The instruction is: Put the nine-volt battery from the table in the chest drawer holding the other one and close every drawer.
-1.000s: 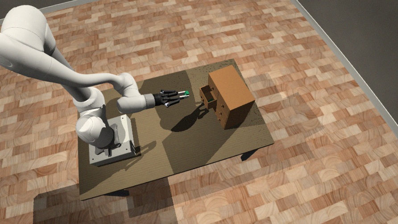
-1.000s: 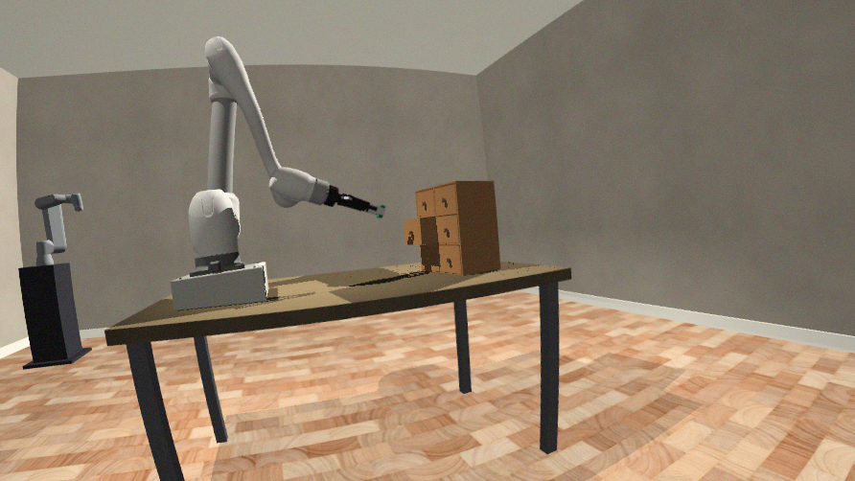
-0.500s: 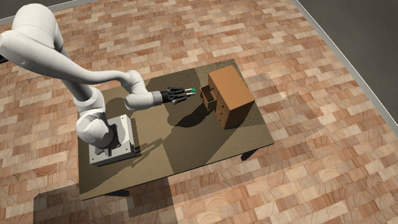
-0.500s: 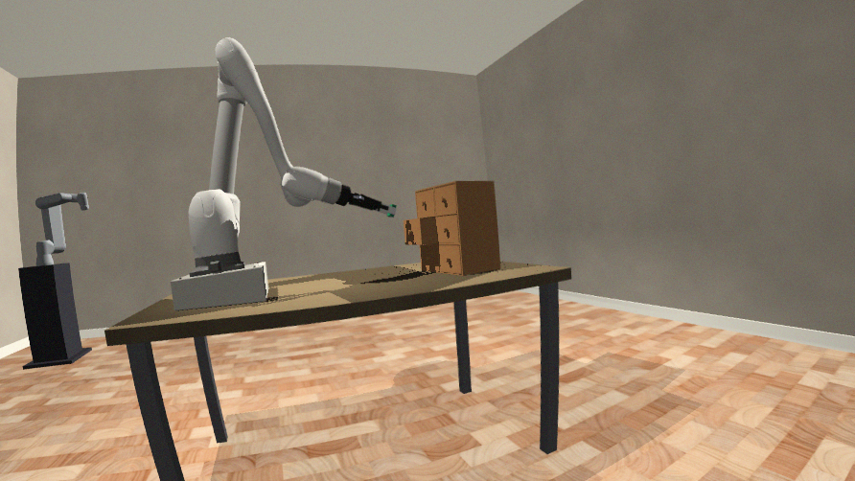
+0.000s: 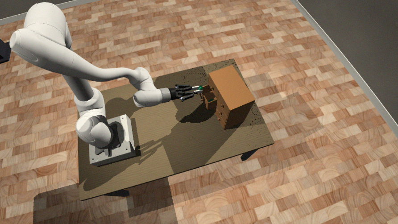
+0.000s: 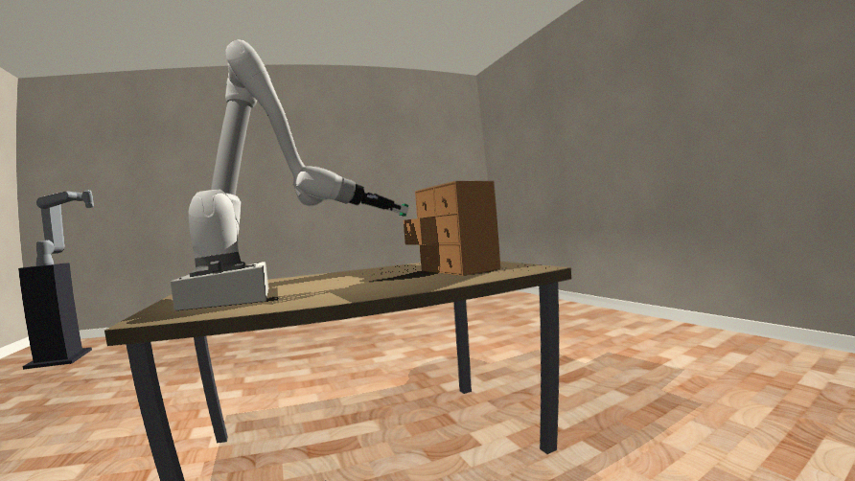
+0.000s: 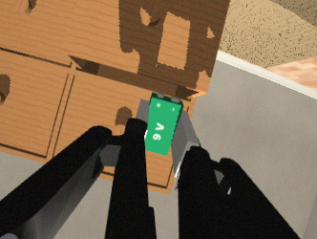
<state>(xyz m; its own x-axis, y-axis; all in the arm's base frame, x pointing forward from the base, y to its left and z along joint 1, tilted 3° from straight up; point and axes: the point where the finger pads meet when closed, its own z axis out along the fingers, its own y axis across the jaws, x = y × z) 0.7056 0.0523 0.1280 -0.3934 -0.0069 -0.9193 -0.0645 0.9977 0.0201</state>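
My gripper is shut on the green nine-volt battery and holds it in the air. It also shows in the wrist view between the black fingers. The wooden chest stands at the table's far right side. One drawer in the middle row is pulled out towards me. A green thing lies inside it. The held battery hangs just above the front end of that open drawer. The other drawers of the chest look pushed in.
My arm's base stands on the table's left part. The table's edge runs close behind and beside the chest. A small second arm on a black pedestal stands on the floor, far from the table.
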